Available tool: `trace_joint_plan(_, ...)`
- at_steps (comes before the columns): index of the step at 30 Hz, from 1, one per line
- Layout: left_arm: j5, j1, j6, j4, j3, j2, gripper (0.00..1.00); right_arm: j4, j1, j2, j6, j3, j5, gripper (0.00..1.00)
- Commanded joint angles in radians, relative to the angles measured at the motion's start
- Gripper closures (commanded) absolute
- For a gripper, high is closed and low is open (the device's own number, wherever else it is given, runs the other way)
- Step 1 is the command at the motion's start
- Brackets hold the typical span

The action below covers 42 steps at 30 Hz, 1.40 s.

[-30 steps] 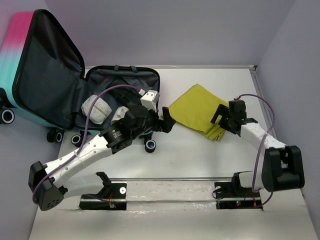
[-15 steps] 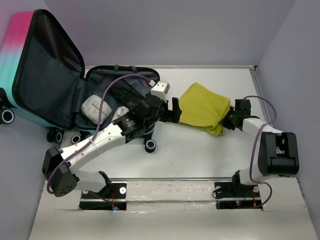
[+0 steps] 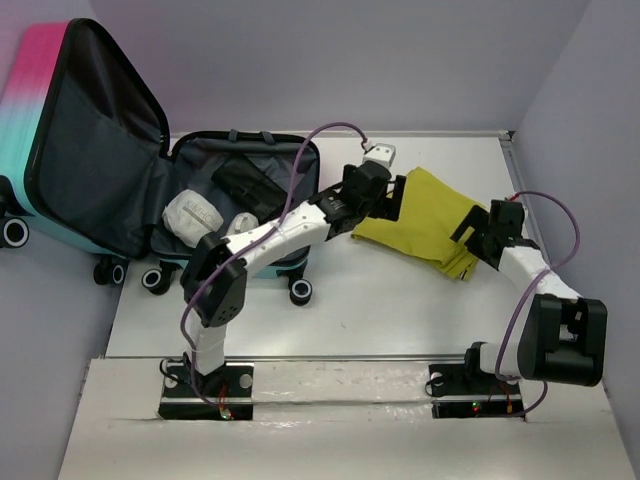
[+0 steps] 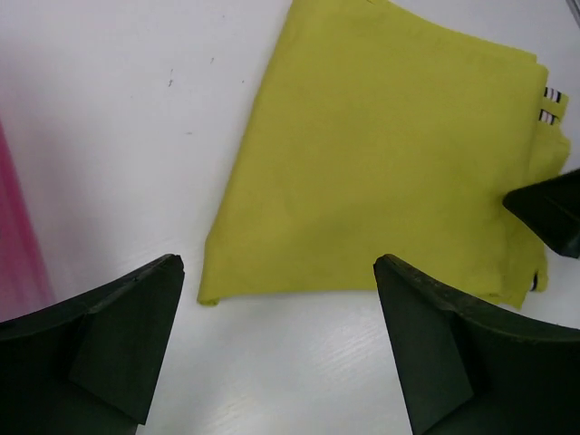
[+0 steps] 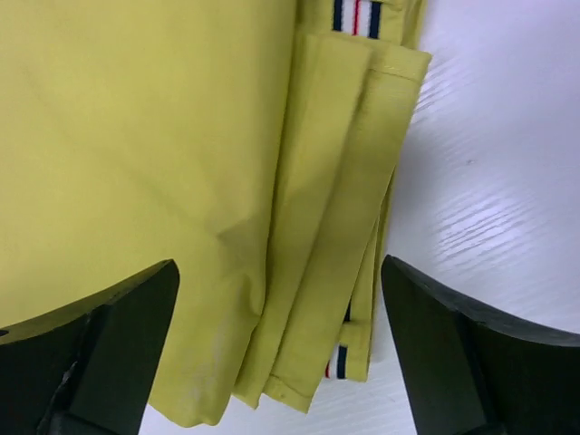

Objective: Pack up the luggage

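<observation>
The luggage lies open at the left, its pink-to-teal lid upright and its dark-lined base flat. A folded yellow garment lies on the white table to the right of it. My left gripper is open at the garment's left edge. In the left wrist view its jaws stand wide over bare table, with the garment just beyond. My right gripper is open at the garment's right edge. In the right wrist view its jaws straddle the striped folded hems.
A white-grey bundle and a black item lie in the suitcase base. Black wheels stick out at its front. Lilac walls close the table at the back and right. The right finger shows in the left wrist view.
My left arm has reached from the suitcase's front edge up and right to the garment's left edge. My right gripper has shifted slightly right, and the garment has shifted with it.
</observation>
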Motion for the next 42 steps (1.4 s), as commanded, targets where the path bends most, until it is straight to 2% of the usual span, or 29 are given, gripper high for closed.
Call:
trace_joint_plan(1, -0.056, 0.026, 0.047, -0.064, 0.187, 0.152, 0.01, -0.011, -0.012, -0.05, 0.031, 0.013, 0.132, 0.0)
trace_joint_plan(5, -0.001, 0.077, 0.054, -0.106, 0.324, 0.253, 0.01, -0.003, -0.033, -0.037, 0.066, -0.006, 0.252, 0.0)
trace_joint_plan(7, 0.028, 0.088, 0.064, -0.112, 0.352, 0.291, 0.01, 0.021, -0.046, -0.016, 0.067, -0.015, 0.258, 0.0)
trace_joint_plan(13, 0.127, 0.097, 0.1, -0.18, 0.508, 0.413, 0.01, 0.031, -0.055, 0.151, 0.044, 0.057, 0.035, 0.0)
trace_joint_plan(14, 0.134, 0.1, 0.103, -0.189, 0.526, 0.428, 0.01, 0.031, -0.055, 0.183, 0.037, 0.069, -0.054, 0.01)
trace_joint_plan(17, 0.167, 0.111, 0.11, -0.221, 0.606, 0.491, 0.01, 0.049, -0.055, 0.28, 0.029, 0.093, -0.183, 0.1)
trace_joint_plan(20, 0.226, 0.131, 0.11, -0.233, 0.658, 0.543, 0.01, 0.075, -0.055, 0.303, 0.029, 0.073, -0.226, 0.26)
trace_joint_plan(21, 0.238, 0.138, 0.108, -0.235, 0.683, 0.555, 0.01, 0.083, -0.055, 0.3, 0.041, 0.067, -0.23, 0.4)
trace_joint_plan(22, 0.25, 0.143, 0.107, -0.244, 0.698, 0.584, 0.01, 0.084, -0.055, 0.293, 0.044, 0.063, -0.222, 0.49)
trace_joint_plan(24, 0.293, 0.157, 0.105, -0.252, 0.721, 0.611, 0.01, 0.089, -0.055, 0.276, 0.051, 0.053, -0.199, 0.62)
trace_joint_plan(25, 0.299, 0.16, 0.103, -0.258, 0.738, 0.635, 0.01, 0.089, -0.055, 0.257, 0.055, 0.053, -0.188, 0.72)
trace_joint_plan(26, 0.307, 0.164, 0.105, -0.259, 0.744, 0.647, 0.01, 0.088, -0.055, 0.247, 0.054, 0.05, -0.181, 0.75)
trace_joint_plan(27, 0.309, 0.165, 0.105, -0.264, 0.75, 0.657, 0.01, 0.083, -0.055, 0.237, 0.052, 0.048, -0.156, 0.71)
trace_joint_plan(28, 0.307, 0.168, 0.103, -0.266, 0.752, 0.669, 0.01, 0.069, -0.055, 0.213, 0.044, 0.047, -0.138, 0.62)
trace_joint_plan(29, 0.301, 0.169, 0.103, -0.263, 0.747, 0.669, 0.01, 0.063, -0.055, 0.196, 0.038, 0.043, -0.109, 0.45)
trace_joint_plan(30, 0.298, 0.171, 0.102, -0.253, 0.737, 0.666, 0.01, 0.061, -0.055, 0.172, 0.032, 0.036, -0.095, 0.13)
trace_joint_plan(31, 0.295, 0.171, 0.099, -0.224, 0.703, 0.648, 0.01, 0.063, -0.055, 0.117, 0.037, 0.011, -0.084, 0.05)
trace_joint_plan(32, 0.295, 0.171, 0.096, -0.209, 0.685, 0.637, 0.01, 0.068, -0.055, 0.086, 0.041, -0.002, -0.076, 0.01)
trace_joint_plan(37, 0.315, 0.188, 0.08, -0.164, 0.625, 0.586, 0.01, 0.106, -0.055, -0.057, 0.038, -0.05, -0.099, 0.0)
trace_joint_plan(42, 0.336, 0.188, 0.079, -0.163, 0.62, 0.572, 0.01, 0.118, -0.055, 0.035, 0.018, -0.016, -0.206, 0.0)
